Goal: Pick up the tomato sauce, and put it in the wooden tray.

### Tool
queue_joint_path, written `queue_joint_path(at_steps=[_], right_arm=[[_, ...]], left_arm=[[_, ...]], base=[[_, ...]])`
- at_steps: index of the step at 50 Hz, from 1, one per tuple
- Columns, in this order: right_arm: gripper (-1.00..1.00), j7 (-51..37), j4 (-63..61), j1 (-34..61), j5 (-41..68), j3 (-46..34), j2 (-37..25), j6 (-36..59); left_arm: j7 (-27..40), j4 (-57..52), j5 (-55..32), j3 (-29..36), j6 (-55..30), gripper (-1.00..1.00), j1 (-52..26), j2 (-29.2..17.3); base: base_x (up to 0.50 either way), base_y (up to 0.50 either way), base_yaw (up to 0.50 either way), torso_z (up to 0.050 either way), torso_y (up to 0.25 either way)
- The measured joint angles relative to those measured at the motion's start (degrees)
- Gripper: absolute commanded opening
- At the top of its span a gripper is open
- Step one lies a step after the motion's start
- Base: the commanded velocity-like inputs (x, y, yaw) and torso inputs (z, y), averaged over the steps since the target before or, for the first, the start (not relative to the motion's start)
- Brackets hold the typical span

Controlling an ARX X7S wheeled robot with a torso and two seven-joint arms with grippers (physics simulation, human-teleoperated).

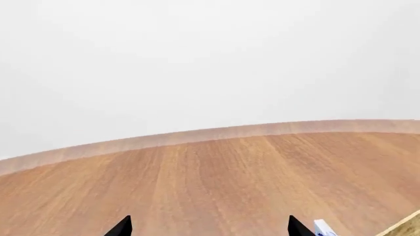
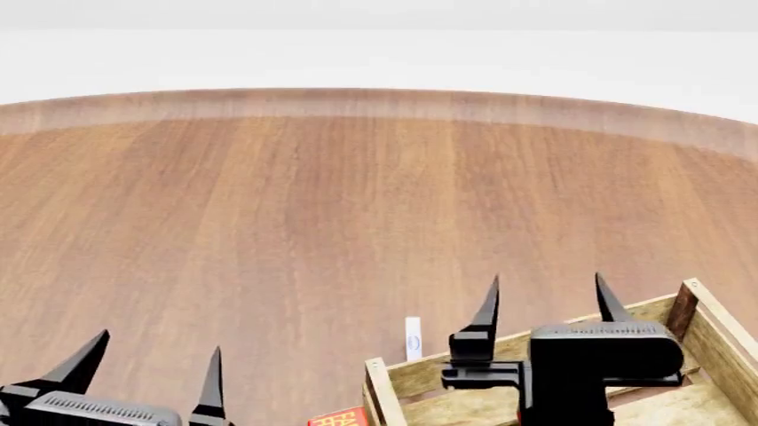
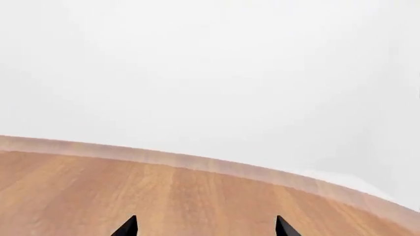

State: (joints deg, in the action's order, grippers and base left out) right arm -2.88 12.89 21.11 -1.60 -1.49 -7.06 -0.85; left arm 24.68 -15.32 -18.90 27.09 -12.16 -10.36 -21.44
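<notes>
Left gripper [image 2: 148, 355]: fingers spread apart, nothing between them — it hangs over bare table [image 2: 296, 204], well to the left of the wooden tray [image 2: 698, 324].
Right gripper [image 2: 548, 291]: fingers apart and empty, poised above the tray's far rail.
Wooden tray: near right corner of the head view, only partly in frame.
Tomato sauce: cannot be made out in any view.
Other items: a small white-and-blue object [image 2: 413, 337] stands just behind the tray's far rail, near its left end (a red-labelled thing [image 2: 340, 417] sits nearer, at the picture's edge).

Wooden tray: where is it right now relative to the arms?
In the head view the wooden tray sits at the lower right on the table, under the open right gripper.
</notes>
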Motion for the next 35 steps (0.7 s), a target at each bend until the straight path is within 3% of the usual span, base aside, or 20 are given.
queue_joint_path(at_steps=[16, 35], right_arm=[[1.00, -1.1, -32.8, -17.8, -2.6, -2.6, -1.4, 0.7], [1.00, -2.4, -44.8, -26.3, -4.7, -4.9, -2.9, -2.3]], left_arm=[[0.8, -5.6, -1.4, -0.2, -2.7, 1.00, -0.2, -0.9], [2.8, -16.3, -2.9, -0.4, -6.0, 1.00, 0.5, -2.8]], base=[[0.00, 0.00, 0.00, 0.000, 0.000], [0.00, 0.00, 0.00, 0.000, 0.000]])
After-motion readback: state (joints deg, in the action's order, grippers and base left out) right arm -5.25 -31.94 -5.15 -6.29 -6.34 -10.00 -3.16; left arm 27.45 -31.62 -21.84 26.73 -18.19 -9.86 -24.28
